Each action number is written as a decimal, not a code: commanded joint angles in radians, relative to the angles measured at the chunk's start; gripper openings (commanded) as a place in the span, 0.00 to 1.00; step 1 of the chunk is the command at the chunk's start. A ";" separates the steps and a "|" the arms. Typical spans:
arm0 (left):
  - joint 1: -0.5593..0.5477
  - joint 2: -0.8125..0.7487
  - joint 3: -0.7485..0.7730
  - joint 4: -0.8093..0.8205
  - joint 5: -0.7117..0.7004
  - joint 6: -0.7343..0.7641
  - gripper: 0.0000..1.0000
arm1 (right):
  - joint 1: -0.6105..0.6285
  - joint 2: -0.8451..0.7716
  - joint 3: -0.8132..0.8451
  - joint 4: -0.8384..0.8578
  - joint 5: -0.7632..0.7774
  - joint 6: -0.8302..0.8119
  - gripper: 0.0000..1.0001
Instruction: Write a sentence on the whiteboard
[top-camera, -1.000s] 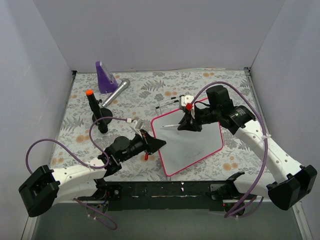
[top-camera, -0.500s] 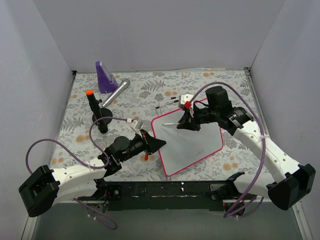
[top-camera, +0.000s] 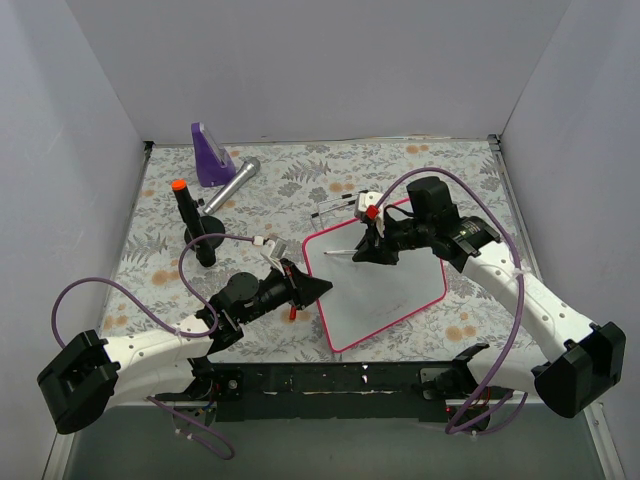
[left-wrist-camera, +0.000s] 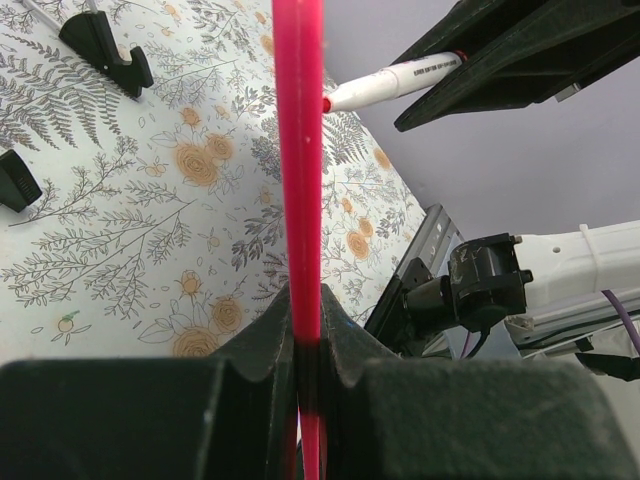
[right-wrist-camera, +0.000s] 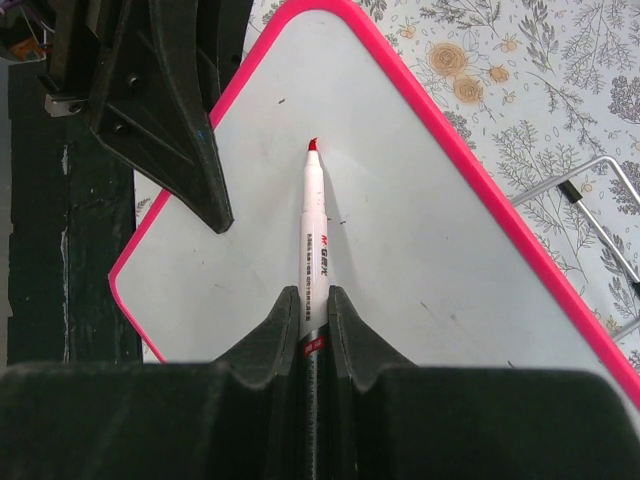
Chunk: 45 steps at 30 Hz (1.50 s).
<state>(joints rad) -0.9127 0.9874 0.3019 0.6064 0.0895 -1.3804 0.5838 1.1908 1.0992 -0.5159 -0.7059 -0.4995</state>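
We see the whiteboard (top-camera: 400, 290) held up over the bench (top-camera: 250, 200), one corner toward the arm bases, with the left gripper (left-wrist-camera: 308, 330) pinching its pink edge. The right gripper (right-wrist-camera: 314, 310) clamps the marker (right-wrist-camera: 313, 215), which points at the left gripper. Its tip is maybe touching the board.

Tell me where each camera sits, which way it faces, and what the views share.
Top external: above and behind the arms, looking down on the floral table; both arms show, left gripper and right gripper out over it.
Left wrist: on the left arm, looking along its own fingers, shut on the whiteboard, whose pink frame is seen edge-on.
Right wrist: on the right arm, looking down its fingers along the red marker toward the whiteboard's face.
Shared: both wrist views show marker and whiteboard; each also shows the other gripper.
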 joint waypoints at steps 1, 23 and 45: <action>-0.003 -0.023 0.032 0.104 0.003 0.038 0.00 | 0.002 0.000 -0.007 0.040 0.011 0.009 0.01; -0.003 -0.064 0.016 0.093 -0.008 0.052 0.00 | 0.001 -0.066 -0.110 -0.001 0.019 -0.024 0.01; -0.003 -0.038 0.005 0.113 0.016 0.055 0.00 | -0.055 0.013 0.024 0.047 0.043 0.013 0.01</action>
<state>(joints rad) -0.9108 0.9730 0.3012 0.5991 0.0723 -1.3609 0.5430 1.1866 1.0718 -0.5209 -0.7109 -0.4980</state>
